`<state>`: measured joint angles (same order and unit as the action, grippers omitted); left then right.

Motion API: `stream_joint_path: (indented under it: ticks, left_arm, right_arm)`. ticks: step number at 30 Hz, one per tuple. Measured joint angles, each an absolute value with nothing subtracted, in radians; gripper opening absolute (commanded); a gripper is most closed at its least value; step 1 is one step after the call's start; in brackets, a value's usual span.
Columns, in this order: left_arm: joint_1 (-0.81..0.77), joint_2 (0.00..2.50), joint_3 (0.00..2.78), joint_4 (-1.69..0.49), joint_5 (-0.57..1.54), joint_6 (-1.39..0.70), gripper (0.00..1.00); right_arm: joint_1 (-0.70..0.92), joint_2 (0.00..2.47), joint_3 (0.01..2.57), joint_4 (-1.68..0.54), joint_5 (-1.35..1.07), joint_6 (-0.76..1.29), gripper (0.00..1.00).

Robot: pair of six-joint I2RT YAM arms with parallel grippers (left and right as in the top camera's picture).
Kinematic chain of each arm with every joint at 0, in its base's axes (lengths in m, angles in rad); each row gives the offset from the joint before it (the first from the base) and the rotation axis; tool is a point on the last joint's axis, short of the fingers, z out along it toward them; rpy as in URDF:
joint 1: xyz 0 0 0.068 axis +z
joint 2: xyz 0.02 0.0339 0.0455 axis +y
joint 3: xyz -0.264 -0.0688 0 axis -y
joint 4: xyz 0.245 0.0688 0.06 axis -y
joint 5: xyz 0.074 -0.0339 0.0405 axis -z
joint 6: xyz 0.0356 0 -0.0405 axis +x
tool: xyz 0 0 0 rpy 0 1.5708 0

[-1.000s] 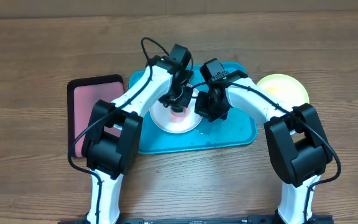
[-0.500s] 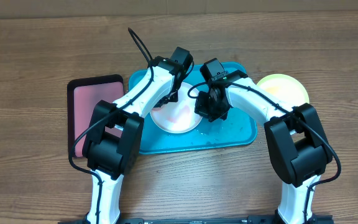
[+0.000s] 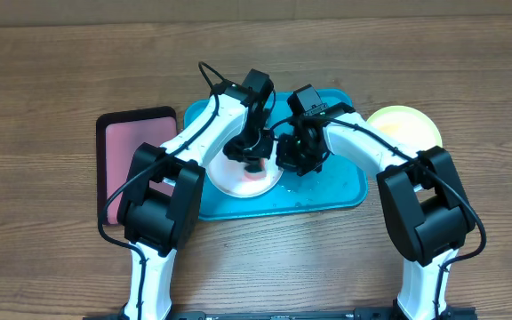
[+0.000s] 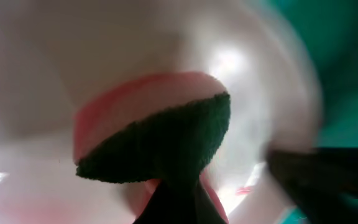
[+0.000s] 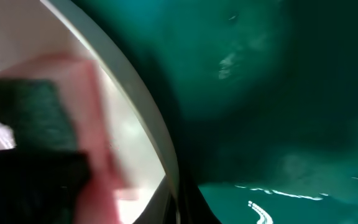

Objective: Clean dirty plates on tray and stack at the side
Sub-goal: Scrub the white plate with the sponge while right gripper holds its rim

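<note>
Left gripper jaws pinch a pink-and-green sponge against the white plate on the tray; right gripper sits at the plate's 3 o'clock rim; I cannot tell how its jaws stand.

You brought the left gripper back over the white plate. Half a second ago it had pulled away toward the plate's far left rim and left the middle bare. It then sat over the centre again, much as a second ago, only slightly nearer the robot's base. The pink-and-green sponge came back with it onto the plate's near half. The plate itself slid a little leftward on the turquoise tray, and the right gripper eased left with it. The left arm's black cable, which had whipped up high, dropped back into a low loop.
</note>
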<state>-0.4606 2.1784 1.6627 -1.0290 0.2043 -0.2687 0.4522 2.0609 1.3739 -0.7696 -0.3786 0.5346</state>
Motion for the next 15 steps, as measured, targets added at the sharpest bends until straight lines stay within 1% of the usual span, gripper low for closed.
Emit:
stream_joint_path:
  ticks: [2,7,11,15]
  left_arm:
    - [-0.469,2.178,1.662,-0.994,0.24,-0.27,0.04]
    - [-0.472,2.179,1.661,-0.925,0.212,-0.298,0.04]
    - [-0.478,2.179,1.661,-0.909,0.087,-0.348,0.04]
    - [-0.474,2.179,1.662,-0.924,-0.092,-0.403,0.04]
  right_arm:
    - [0.452,2.064,1.372,-0.771,-0.395,0.53,0.04]
    - [0.445,2.065,1.371,-0.772,-0.405,0.527,0.04]
    - [0.446,2.066,1.371,-0.772,-0.409,0.526,0.04]
    - [0.447,2.067,1.371,-0.771,-0.415,0.523,0.04]
